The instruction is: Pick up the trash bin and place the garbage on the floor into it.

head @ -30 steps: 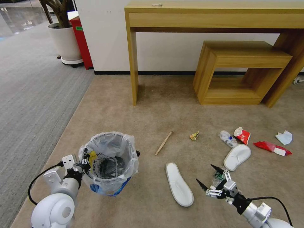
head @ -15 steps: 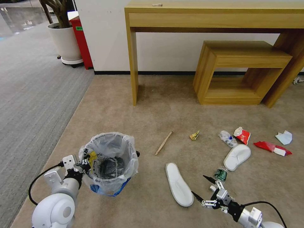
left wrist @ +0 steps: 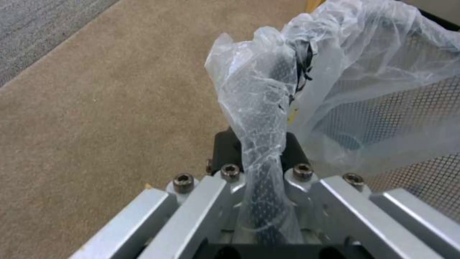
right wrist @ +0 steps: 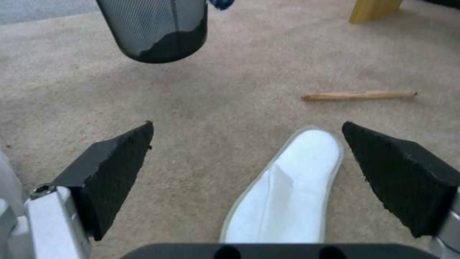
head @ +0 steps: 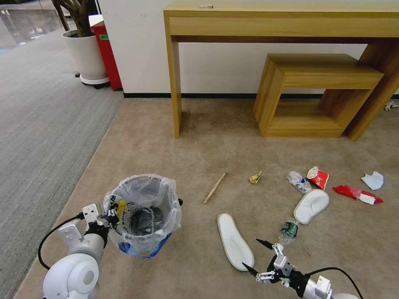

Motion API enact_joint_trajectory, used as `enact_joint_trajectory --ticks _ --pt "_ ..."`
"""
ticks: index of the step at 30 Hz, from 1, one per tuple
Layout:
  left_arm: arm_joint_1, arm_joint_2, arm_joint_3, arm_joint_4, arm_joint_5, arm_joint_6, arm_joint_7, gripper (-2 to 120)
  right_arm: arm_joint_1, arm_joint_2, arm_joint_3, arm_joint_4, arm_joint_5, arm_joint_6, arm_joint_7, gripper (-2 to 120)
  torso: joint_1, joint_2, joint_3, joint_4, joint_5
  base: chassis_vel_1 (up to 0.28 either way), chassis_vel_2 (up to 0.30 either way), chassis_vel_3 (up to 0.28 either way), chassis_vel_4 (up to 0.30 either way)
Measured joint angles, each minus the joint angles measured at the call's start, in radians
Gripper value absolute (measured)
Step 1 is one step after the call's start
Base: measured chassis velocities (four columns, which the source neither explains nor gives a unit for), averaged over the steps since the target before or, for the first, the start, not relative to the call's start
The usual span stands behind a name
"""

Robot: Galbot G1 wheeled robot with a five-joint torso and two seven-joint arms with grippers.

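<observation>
Since a second ago our right gripper (head: 254, 254) has pulled back toward 7 o'clock, off the small green-label bottle (head: 288, 231), which now lies bare on the carpet. Jaws are wide apart, nothing between them; the right wrist view has the near slipper (right wrist: 283, 194) between the black pads (right wrist: 120, 169).

We see the trash bin (head: 143, 216) at 7 o'clock, upright, clear liner over the rim, base off the carpet in the right wrist view. Left gripper (head: 109, 216) is clamped on its rim at 9 o'clock, liner bunched in the grip (left wrist: 261, 169).

Litter from the bin outward, toward 3 o'clock: stick (head: 215, 187), yellow scrap (head: 255, 177), crushed bottle (head: 298, 181), second slipper (head: 311, 205), red-white carton (head: 318, 177), red wrapper (head: 357, 193), pale mask (head: 373, 180).

Wooden desk (head: 282, 20) and stool (head: 316, 95) sit at 12 to 1 o'clock.
</observation>
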Motion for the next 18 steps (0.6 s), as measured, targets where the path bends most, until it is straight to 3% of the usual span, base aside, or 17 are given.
enact_joint_trajectory --ticks 9,18 --pt "0.001 -0.010 0.001 0.003 0.008 0.000 0.001 3 0.000 -0.022 -0.070 -0.017 0.013 -0.026 0.109 100 0.000 0.000 0.000 0.0000 0.0000 0.000 0.000 0.000 0.000" --pt "0.001 -0.013 -0.001 0.003 0.009 0.001 0.001 3 0.015 -0.056 -0.101 -0.034 0.021 -0.043 0.149 100 0.000 0.000 0.000 0.0000 0.0000 0.000 0.000 0.000 0.000"
